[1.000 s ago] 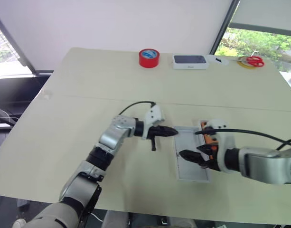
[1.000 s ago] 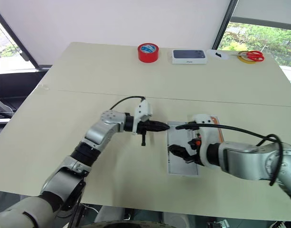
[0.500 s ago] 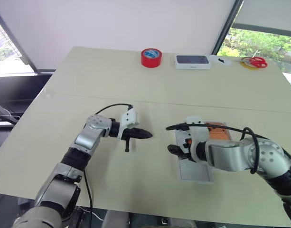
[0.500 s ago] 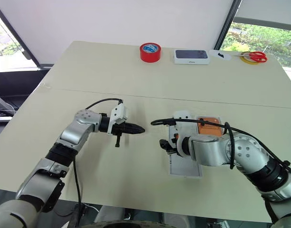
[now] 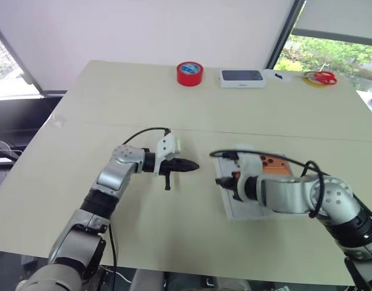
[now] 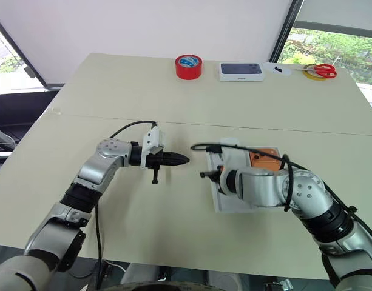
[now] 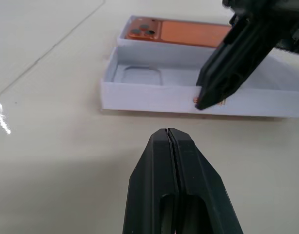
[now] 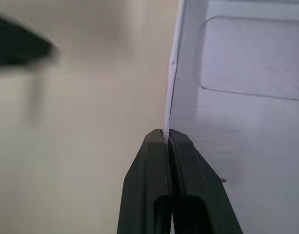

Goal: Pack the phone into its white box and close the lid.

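Phone (image 7: 183,34) already sits in the white box (image 7: 126,38) near your counter's (image 5: 113,97) front edge, right end effector (image 8: 167,137) pinches the wall of the lid (image 7: 149,95) lying alongside, left end effector (image 7: 170,139) closed empty; you've still to seat the lid.

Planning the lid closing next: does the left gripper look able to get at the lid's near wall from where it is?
Probably yes. The left gripper is shut, aimed at the lid over bare table, but the right gripper already pinches that wall.
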Controlling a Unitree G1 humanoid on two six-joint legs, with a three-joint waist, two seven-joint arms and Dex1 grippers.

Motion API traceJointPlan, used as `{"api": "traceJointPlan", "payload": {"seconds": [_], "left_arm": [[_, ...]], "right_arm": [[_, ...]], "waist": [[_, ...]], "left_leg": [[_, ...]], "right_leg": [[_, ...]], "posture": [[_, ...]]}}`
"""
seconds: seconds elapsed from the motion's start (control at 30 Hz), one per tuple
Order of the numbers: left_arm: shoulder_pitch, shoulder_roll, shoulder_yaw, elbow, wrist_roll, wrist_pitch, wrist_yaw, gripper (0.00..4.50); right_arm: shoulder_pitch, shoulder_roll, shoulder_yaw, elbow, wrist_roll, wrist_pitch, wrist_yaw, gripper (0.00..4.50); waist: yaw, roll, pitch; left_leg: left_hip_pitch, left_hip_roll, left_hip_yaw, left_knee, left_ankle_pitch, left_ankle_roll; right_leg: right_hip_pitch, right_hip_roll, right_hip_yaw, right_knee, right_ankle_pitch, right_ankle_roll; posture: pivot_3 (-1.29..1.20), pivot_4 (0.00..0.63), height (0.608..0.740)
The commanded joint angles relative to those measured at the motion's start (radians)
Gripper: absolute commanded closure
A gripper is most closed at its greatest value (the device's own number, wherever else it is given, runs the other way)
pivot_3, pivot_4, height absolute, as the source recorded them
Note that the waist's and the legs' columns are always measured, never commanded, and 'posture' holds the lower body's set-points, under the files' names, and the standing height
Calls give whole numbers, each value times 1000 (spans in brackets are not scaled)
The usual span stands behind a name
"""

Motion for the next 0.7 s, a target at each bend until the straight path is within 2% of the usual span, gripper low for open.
{"api": "traceJointPlan", "payload": {"seconds": [0.03, 0.17, 0.33, 0.6, 0.63, 0.67, 0.7], "left_arm": [[-6, 12, 29, -25, -29, 11, -12, 4500], [-1, -7, -24, -35, -7, -11, -38, 4500], [-40, -144, -80, 11, 24, -18, 27, 4500], [-58, -251, -148, 56, 92, -55, 81, 4500], [-58, -255, -149, 54, 92, -54, 82, 4500], [-59, -259, -148, 54, 93, -55, 83, 4500], [-60, -261, -148, 55, 94, -56, 84, 4500]], "right_arm": [[4, 5, -168, -5, 5, 24, 139, 4442], [76, 29, -256, -3, 5, 53, 269, 4442], [150, 40, -286, -6, 5, 72, 371, 4442], [212, 64, -288, -4, 5, 61, 338, 4442], [217, 64, -289, -5, 5, 60, 334, 3903], [219, 60, -292, -5, 5, 60, 333, 3620], [220, 57, -296, -5, 5, 61, 334, 3128]], "waist": [[3, 0, 0], [12, 0, 0], [10, 0, 0], [2, 0, 0], [3, 0, 0], [4, 0, 0], [4, 0, 0]], "left_leg": [[0, 0, 0, 0, 0, 0], [0, 0, 0, 0, 0, 1], [-1, -1, 0, 0, -1, 1], [1, 1, 0, -1, -1, 1], [1, 1, 0, -1, -1, 1], [1, 1, 0, -1, -1, 1], [1, 1, 0, 0, -1, 1]], "right_leg": [[0, 0, 0, 0, 0, 0], [0, 0, 0, 0, 0, 0], [1, -1, 0, -1, 0, 0], [0, 2, 0, 1, 0, 0], [0, 2, 0, 1, 0, 0], [0, 2, 0, 1, 0, 0], [0, 2, 0, 1, 0, 0]], "posture": [[0, 150, 724], [0, 150, 724], [0, 150, 724], [0, 150, 724], [0, 150, 724], [0, 150, 724], [0, 150, 724]]}}
